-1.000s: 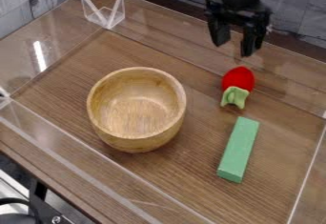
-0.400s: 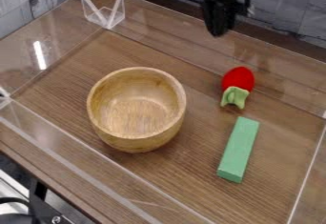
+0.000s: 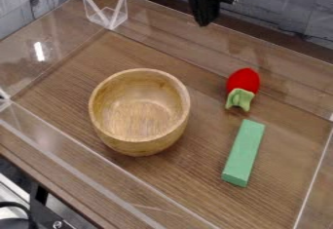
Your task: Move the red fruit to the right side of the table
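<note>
We are looking at the red fruit (image 3: 242,86) first. It is lying on the bench (image 3: 156,170) on the right side, with its green leafy end pointing toward us. It is lying in the very same spot as a second ago. Nothing is touching it.

Just in front of it, the long green block (image 3: 243,152) is resting on the wood, a little apart from the fruit. To the left, the wooden bowl (image 3: 139,109) is sitting with nothing inside. Both are staying put too.

What is changing is our hand (image 3: 205,17). A second ago it was hanging right above the fruit with its fingers spread. Now it is sliding away to the left along the back of the bench, and its fingers are squeezing together, clenched on nothing at all.

We are thinking the fruit is already where it belongs, on the right side. So the hand moving off with nothing in it is probably meaning the job is done, or nearly done.
</note>
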Controlling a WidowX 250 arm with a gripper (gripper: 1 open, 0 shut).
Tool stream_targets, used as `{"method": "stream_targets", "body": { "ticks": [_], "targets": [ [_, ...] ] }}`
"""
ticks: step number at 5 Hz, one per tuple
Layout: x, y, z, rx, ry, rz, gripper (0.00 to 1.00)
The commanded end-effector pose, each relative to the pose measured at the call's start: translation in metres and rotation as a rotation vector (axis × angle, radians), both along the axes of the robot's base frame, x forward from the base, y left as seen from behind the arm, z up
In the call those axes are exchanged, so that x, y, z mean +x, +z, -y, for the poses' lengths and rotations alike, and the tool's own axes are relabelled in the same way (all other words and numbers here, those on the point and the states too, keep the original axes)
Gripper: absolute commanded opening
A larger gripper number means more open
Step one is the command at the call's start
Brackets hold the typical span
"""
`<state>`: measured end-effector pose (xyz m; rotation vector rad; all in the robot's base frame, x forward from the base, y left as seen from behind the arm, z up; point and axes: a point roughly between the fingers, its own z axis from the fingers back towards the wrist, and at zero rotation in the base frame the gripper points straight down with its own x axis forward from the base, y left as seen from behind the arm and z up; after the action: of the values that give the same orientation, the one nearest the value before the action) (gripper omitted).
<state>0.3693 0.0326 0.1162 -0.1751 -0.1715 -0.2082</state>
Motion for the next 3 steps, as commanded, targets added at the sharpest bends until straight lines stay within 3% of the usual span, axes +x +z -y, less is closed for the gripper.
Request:
{"method": "stream_targets", "body": {
  "ticks": [1,2,3],
  "targets": [
    [0.000,0.002,-0.011,0.004,-0.040,0.038,0.00],
    [0.001,-0.009,-0.022,-0.002,-0.067,0.034,0.00],
    [0.002,-0.017,-0.028,-0.005,-0.021,0.036,1.00]
  ]
}}
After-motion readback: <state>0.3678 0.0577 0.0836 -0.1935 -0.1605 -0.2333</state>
